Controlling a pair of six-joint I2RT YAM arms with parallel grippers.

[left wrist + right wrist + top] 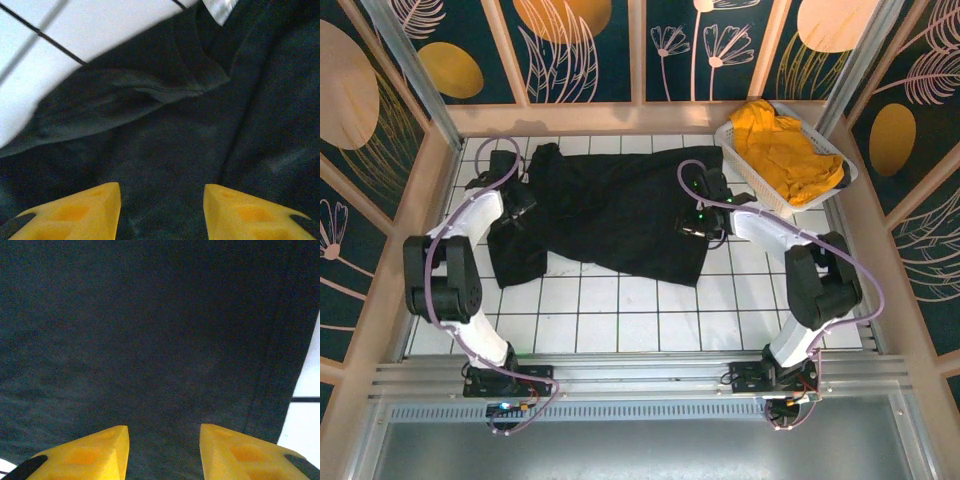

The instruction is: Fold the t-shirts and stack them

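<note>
Your left fingers (pixel 85 207) apart over black t-shirt (pixel 610 210), seemingly not touching; right fingers (pixel 90 450) apart likewise. Mustard t-shirt (pixel 785 150) in white basket (pixel 740 155).

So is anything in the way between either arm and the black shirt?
Nothing visible. The left jaws and the right jaws stand open close over the black t-shirt, only its cloth ahead of them in both wrist views.

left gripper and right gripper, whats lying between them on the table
The black t-shirt, spread flat on the tiles, covers the stretch between the left gripper and the right gripper; the top external view shows it.
</note>
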